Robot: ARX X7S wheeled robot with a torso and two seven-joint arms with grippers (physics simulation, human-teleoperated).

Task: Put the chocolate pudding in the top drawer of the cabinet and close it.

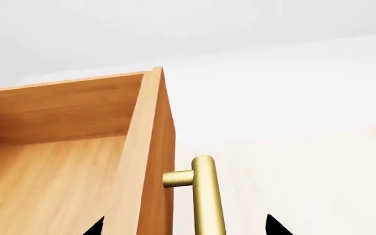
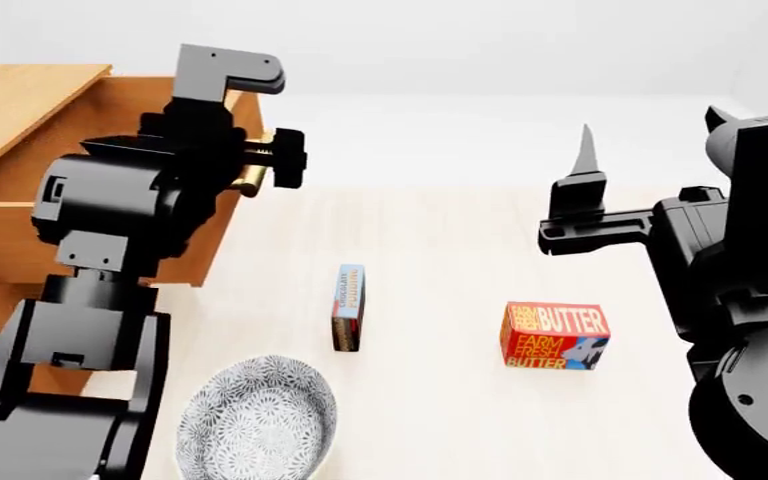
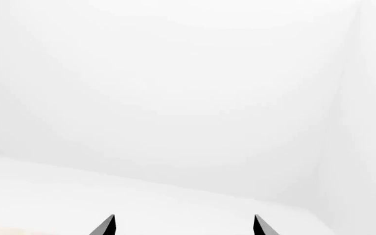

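Drawer stage appears nearly complete: at the head view's upper left, the boxy orange-brown wooden cabinet [image 2: 17,110] has its top drawer [image 1: 64,147] pulled out, smooth-grained and empty inside. The left gripper [image 2: 261,165] sits at the round brass bar handle [image 1: 204,196], fingers spread wide either side — not clamped. Centre frame, the thin blue and red-brown chocolate pudding box [image 2: 348,307] stands on edge on the pale table [image 2: 464,240], ungrasped. The right gripper [image 2: 584,170] hangs wide, empty; the next move calls for a pinch across the box's narrow faces.
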